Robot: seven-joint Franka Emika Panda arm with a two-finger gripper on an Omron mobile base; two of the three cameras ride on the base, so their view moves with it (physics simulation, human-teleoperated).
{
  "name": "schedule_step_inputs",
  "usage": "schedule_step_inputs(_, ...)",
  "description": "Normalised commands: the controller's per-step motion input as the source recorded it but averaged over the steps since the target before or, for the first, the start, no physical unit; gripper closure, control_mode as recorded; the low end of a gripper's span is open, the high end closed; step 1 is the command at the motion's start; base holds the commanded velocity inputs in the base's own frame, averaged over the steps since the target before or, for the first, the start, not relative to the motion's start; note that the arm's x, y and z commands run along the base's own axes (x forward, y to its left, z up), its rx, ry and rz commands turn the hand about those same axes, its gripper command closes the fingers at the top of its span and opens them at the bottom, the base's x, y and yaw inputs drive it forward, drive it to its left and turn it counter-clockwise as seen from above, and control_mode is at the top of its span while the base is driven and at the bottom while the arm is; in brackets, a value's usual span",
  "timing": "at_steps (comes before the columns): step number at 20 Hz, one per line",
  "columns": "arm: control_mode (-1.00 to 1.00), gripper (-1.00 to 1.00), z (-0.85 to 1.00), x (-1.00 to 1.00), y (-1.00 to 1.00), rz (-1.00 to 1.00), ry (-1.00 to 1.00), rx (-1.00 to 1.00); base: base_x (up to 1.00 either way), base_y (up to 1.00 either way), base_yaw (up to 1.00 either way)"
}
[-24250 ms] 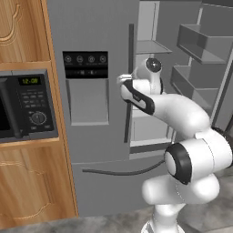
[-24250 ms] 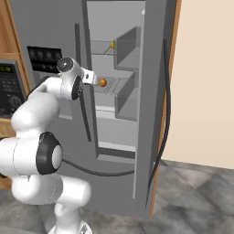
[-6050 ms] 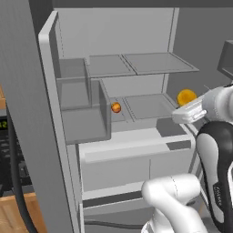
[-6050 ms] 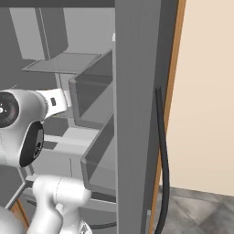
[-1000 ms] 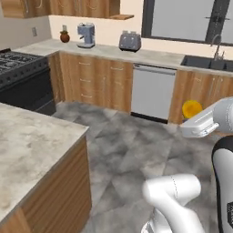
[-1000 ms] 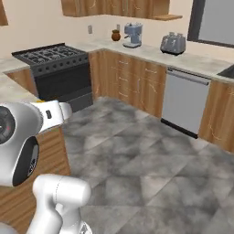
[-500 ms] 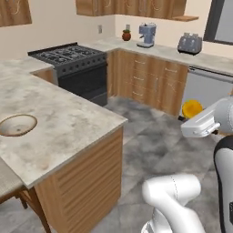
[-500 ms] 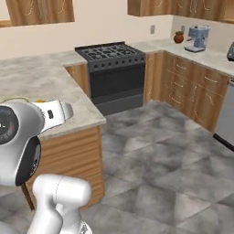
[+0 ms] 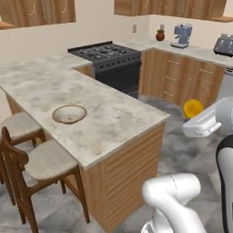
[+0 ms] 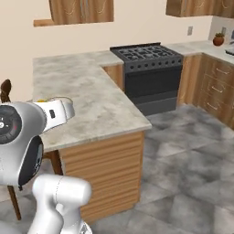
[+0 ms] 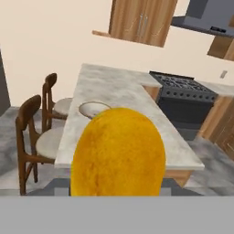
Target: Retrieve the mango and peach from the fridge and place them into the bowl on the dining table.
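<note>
Hand view: mango point(image 11: 118, 153) in gripper's grasp; bowl point(image 9: 69, 113) on dining table point(image 9: 113, 118) beside stools point(image 9: 34, 159)

Yellow-orange mango point(image 11: 118, 153) (marbled beige table point(image 9: 104, 113))

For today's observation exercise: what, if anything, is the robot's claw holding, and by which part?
The claw carries the mango, a yellow-orange fruit. Where exactly the fingers grip it cannot be told, since the fruit hides them.
</note>
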Motion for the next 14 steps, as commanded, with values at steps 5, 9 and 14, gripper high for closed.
schedule_step_inputs(5, 1.00, 1.00, 0.00, 0.00, 0.00, 0.00, 0.00, 0.00, 0.15, 1.00, 0.12)
schedule_step_inputs(9, 1.00, 1.00, 0.00, 0.00, 0.00, 0.00, 0.00, 0.00, 0.22, 1.00, 0.13)
schedule_step_inputs(14, 1.00, 1.00, 0.00, 0.00, 0.00, 0.00, 0.00, 0.00, 0.37, 0.95, 0.09)
